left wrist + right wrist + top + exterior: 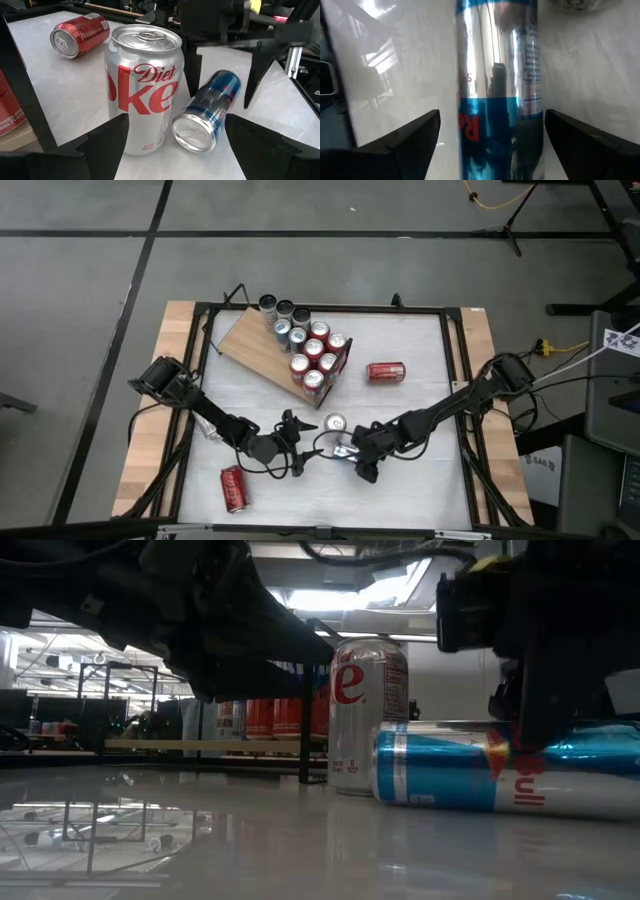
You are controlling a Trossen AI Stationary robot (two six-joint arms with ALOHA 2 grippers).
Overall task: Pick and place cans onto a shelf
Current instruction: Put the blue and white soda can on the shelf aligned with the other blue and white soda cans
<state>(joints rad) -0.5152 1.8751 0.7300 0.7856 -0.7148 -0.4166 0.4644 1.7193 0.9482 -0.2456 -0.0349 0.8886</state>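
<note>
A silver Diet Coke can [334, 423] [145, 85] stands upright at the table's middle near side. Beside it a slim blue-and-silver can [207, 115] [495, 100] lies on its side on the tabletop. My right gripper [492, 142] [350, 452] slants down over the lying can, open, one finger on each side of it with a gap to each. My left gripper [175, 150] [305, 445] stands open, nearly level, facing the upright can from the table's left. Several cans [310, 350] stand on the wooden shelf [255, 340] farther back.
One red can [385, 372] [80, 32] lies on its side right of the shelf, another [233, 488] lies near the front left. A black metal frame [450, 380] borders the white tabletop. Bare table lies between the shelf and the two arms.
</note>
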